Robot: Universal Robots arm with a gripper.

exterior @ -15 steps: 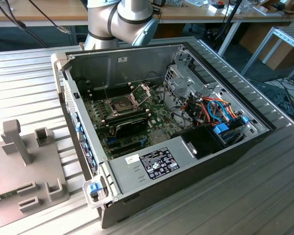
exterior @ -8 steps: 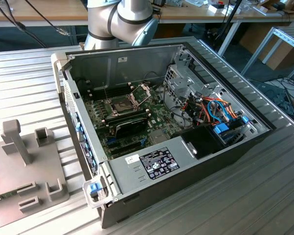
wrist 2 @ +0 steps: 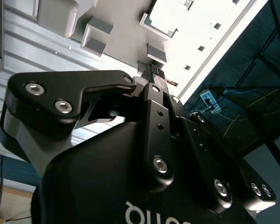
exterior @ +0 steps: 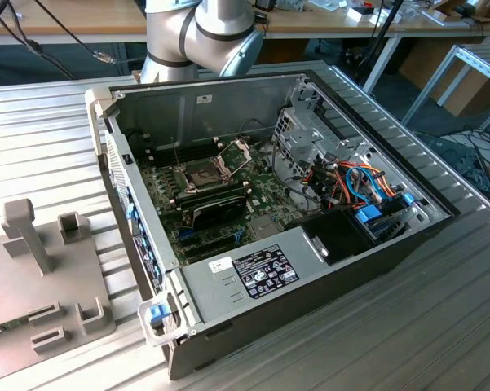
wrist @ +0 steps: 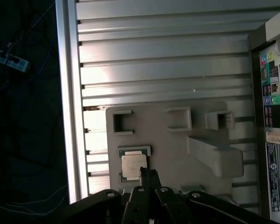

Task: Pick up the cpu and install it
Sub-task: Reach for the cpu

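Robotics lab or workshop, by look of it. Ribbed aluminium surface (exterior: 440, 326) carrying opened computer case (exterior: 212, 106), robot arm (exterior: 204, 32) rising behind it. Wooden benches (exterior: 73, 26) at back strewn with cables (exterior: 98, 55). Power strip (wrist: 9, 59) on dark floor, in first wrist view.

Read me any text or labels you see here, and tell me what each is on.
No text reads clearly.
Black label on the power supply: print too small.
White sticker beside it: too small.
cpu top: markings illegible.
Gripper body: white lettering, cut off.
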